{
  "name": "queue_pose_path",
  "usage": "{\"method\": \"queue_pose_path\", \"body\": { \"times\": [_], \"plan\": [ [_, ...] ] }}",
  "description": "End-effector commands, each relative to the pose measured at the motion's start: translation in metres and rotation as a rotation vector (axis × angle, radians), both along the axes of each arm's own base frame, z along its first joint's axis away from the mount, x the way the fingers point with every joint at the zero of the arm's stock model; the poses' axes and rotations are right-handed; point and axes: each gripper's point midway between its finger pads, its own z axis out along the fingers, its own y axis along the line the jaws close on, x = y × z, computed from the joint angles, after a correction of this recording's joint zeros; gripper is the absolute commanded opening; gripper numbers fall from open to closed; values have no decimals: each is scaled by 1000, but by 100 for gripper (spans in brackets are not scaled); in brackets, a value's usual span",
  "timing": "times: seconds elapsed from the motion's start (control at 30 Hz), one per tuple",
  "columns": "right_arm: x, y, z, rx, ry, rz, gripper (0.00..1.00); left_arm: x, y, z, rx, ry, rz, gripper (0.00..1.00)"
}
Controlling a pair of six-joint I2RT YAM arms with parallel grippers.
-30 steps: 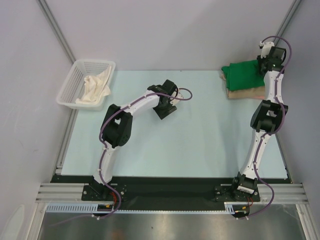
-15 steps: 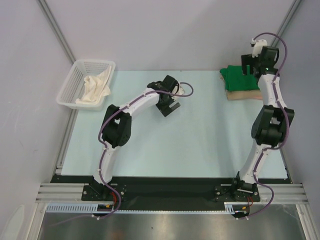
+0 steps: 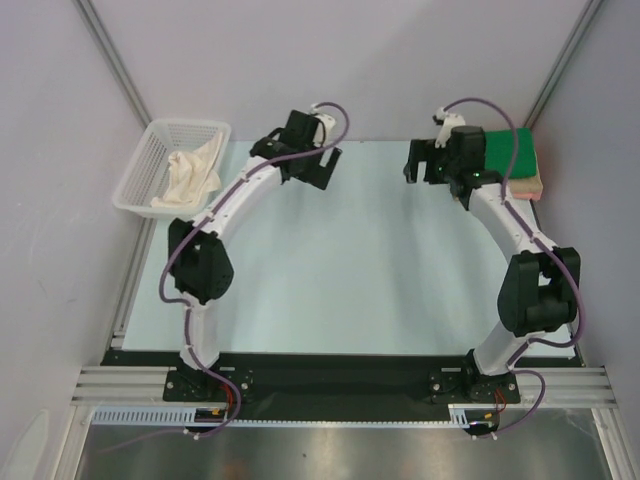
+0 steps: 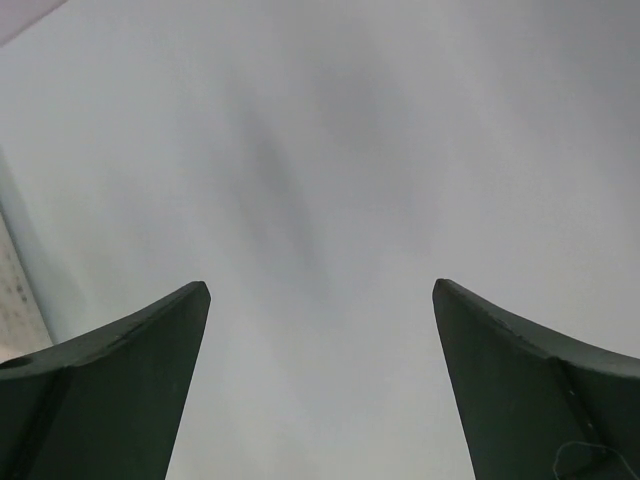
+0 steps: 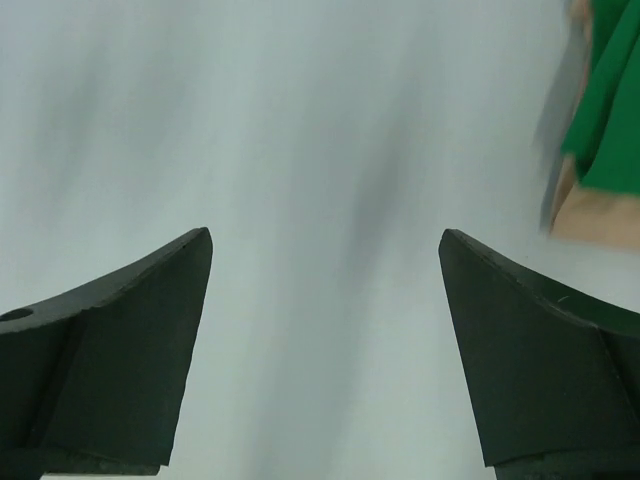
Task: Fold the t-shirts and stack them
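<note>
A folded bright green t-shirt (image 3: 508,152) lies on top of a folded tan one (image 3: 530,186) at the table's far right corner, with a pinkish edge along the bottom. The right wrist view catches the green t-shirt (image 5: 612,90) and tan t-shirt (image 5: 592,215) at its right edge. My right gripper (image 3: 428,170) hovers just left of the stack, open and empty, with only the table between its fingers (image 5: 100,330). My left gripper (image 3: 318,168) is over the far middle of the table, also open and empty (image 4: 320,295).
A white mesh basket (image 3: 145,160) stands at the far left corner with a cream cloth (image 3: 192,172) bunched inside. Grey walls and metal posts close in the back and sides. The pale blue tabletop (image 3: 350,270) spans the space between the arms.
My right gripper has left the stack and swung left of it, opening wide. My left gripper has moved toward the far edge and opened fully. The stack now lies neater and still in the corner.
</note>
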Motion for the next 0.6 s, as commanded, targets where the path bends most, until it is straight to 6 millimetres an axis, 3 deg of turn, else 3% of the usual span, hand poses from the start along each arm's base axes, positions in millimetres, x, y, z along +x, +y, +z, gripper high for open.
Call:
{"method": "queue_pose_path", "body": {
  "times": [0.0, 0.03, 0.07, 0.1, 0.13, 0.27, 0.3, 0.33, 0.37, 0.4, 0.43, 0.5, 0.57],
  "plan": [
    [-1, -19, -11, -22, 14, -232, 100, -2, 39, 49, -233, -41, 226, 100],
    [-1, -25, -17, -56, -1, -292, 100, -7, 50, 31, -240, -7, 249, 100],
    [0, -26, -18, -71, -13, -316, 100, -8, 54, 32, -276, -21, 268, 100],
    [0, -27, -17, -83, -27, -331, 100, 2, 54, 64, -361, -149, 259, 100],
    [1, -24, -18, -98, -43, -348, 100, -5, 62, 40, -346, -135, 268, 100],
    [1, -9, -21, -140, -40, -361, 100, 3, 69, 34, -289, -223, 232, 100],
    [0, -10, -23, -159, -31, -379, 100, 12, 73, 46, -277, -251, 258, 100],
    [-1, -10, -24, -164, -27, -388, 100, 12, 78, 30, -229, -206, 292, 100],
    [-1, -4, -22, -161, -30, -383, 100, 15, 83, 34, -179, -235, 309, 100],
    [0, -3, -22, -164, -35, -382, 100, 11, 82, 33, -141, -255, 284, 100],
    [-1, -1, -22, -165, -41, -379, 100, 11, 76, 51, -114, -328, 239, 100],
    [-1, 1, -25, -173, -39, -394, 100, 10, 70, 60, -111, -335, 175, 100],
    [-1, 2, -28, -185, -35, -390, 100, 10, 68, 58, -93, -316, 153, 100]
  ]
}}
